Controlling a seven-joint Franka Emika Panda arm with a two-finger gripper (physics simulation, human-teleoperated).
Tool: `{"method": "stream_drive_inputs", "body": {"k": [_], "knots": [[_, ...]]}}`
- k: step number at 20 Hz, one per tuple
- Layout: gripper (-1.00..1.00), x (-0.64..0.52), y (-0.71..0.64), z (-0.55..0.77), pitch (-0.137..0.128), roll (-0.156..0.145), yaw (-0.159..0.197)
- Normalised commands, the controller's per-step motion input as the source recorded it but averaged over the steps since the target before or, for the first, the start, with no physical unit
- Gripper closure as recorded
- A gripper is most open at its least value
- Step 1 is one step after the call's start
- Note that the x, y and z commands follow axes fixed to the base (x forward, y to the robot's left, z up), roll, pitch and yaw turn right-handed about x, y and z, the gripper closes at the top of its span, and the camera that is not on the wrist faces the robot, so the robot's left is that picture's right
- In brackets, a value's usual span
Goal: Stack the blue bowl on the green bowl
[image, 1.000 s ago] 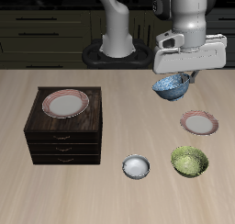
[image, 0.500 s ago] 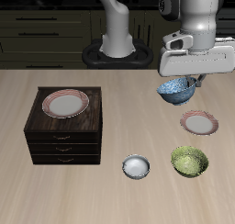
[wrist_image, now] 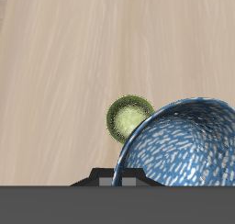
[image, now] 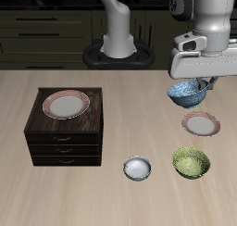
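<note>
Two bowls matter to you, and both are in sight. Largest on the table (image: 18, 119) is the dark wooden drawer cabinet (image: 63, 128), with a pink-rimmed plate (image: 66, 104) lying flat on its top. Your gripper (image: 189, 82) hangs in the air above the table, and the blue bowl (image: 187, 94) is lifted clear of the surface beneath it. The fingers are closed on the bowl's rim, though the exact pinch is hidden behind the gripper body in the exterior view and cut off in the wrist view. The bowl is round, glazed deep blue with white flecks and streaks all over, inside and out; in the wrist view its mottled inside (wrist_image: 184, 147) fills much of the picture, and it sits slightly tilted under the hand.

A second pink-rimmed white plate (image: 201, 124) lies on the table just below the held bowl in the exterior view, a little nearer the front edge. Nearer the front edge again sits the green bowl (image: 191, 162), upright, speckled yellow-green, about the blue one's size. In the wrist view you see the green bowl (wrist_image: 129, 118) just beside the blue bowl's rim, partly overlapped by it. Smallest is the plain white-grey bowl (image: 137, 168), beside the green bowl and apart from it.
</note>
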Motion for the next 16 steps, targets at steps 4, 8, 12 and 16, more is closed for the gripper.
{"method": "stream_drive_inputs", "body": {"k": [4, 8, 12, 16], "knots": [[1.00, -0.02, 0.07, -0.03, 0.005, 0.012, -0.019], [1.00, 0.05, 0.04, -0.11, 0.007, -0.009, 0.029], [1.00, 0.11, 0.07, -0.24, 0.029, -0.015, -0.002], [1.00, 0.07, 0.05, -0.22, 0.031, -0.003, -0.010]]}}
